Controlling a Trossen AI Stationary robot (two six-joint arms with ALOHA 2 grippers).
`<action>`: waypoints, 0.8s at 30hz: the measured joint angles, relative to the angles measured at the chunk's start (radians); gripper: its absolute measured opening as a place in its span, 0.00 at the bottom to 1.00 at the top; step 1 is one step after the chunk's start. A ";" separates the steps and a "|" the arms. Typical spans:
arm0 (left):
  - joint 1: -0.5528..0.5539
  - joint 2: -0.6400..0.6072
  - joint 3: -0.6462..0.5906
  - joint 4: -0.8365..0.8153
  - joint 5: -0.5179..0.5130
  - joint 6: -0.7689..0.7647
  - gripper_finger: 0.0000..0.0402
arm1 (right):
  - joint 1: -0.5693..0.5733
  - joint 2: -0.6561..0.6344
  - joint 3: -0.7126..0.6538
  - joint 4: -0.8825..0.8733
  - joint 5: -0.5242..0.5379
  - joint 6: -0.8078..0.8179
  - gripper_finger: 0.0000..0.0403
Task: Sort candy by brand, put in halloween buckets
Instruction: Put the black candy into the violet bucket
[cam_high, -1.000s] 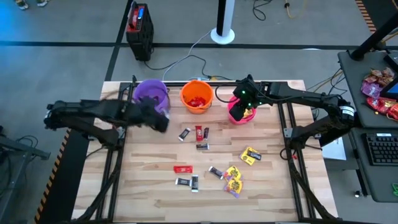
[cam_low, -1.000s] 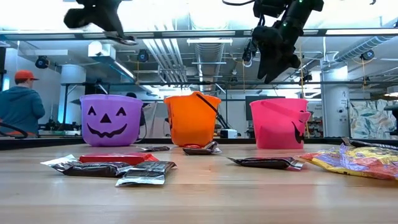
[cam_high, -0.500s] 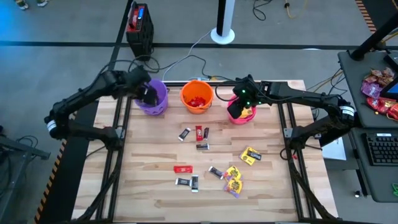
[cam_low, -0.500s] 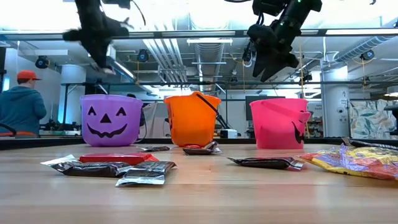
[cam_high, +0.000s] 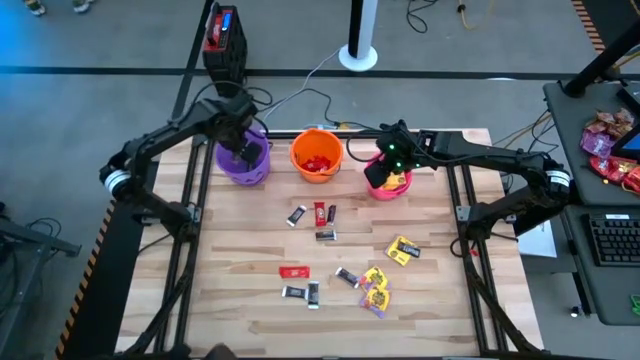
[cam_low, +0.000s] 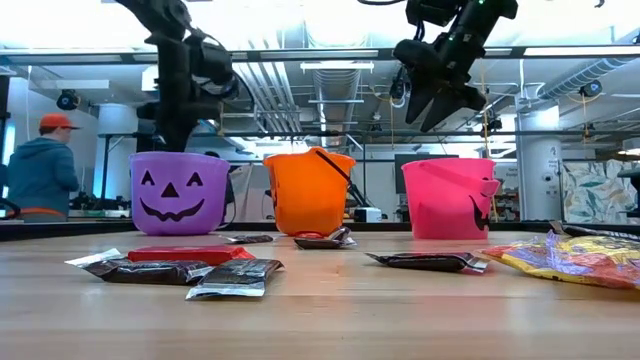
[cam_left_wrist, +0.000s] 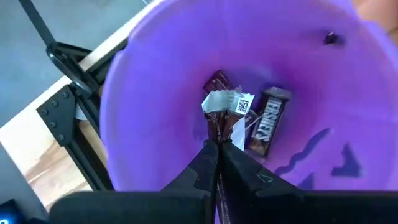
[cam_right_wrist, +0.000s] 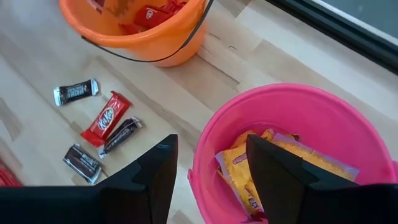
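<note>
You are partway through. The left end effector (cam_left_wrist: 216, 155) hangs over the purple bucket (cam_high: 243, 158), clamped on a dark bar (cam_left_wrist: 219, 109) not yet dropped. The right end effector (cam_right_wrist: 208, 180) stands wide and empty above the pink bucket (cam_high: 387, 180). About a dozen candy pieces (cam_high: 323, 235) remain loose on the worktop (cam_high: 450, 300).

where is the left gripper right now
The left gripper hangs over the purple bucket at the table's far left in the high view, shut on a dark candy bar.
</note>
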 joint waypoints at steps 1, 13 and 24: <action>0.003 0.007 0.000 0.000 0.000 0.005 0.00 | 0.000 0.000 0.000 0.000 0.000 0.007 0.45; 0.017 0.030 0.000 0.020 -0.081 0.046 0.01 | 0.000 0.000 0.000 -0.003 -0.002 0.100 0.45; 0.016 0.025 0.003 0.025 -0.090 0.056 0.21 | 0.017 0.000 0.050 -0.082 -0.036 0.160 0.45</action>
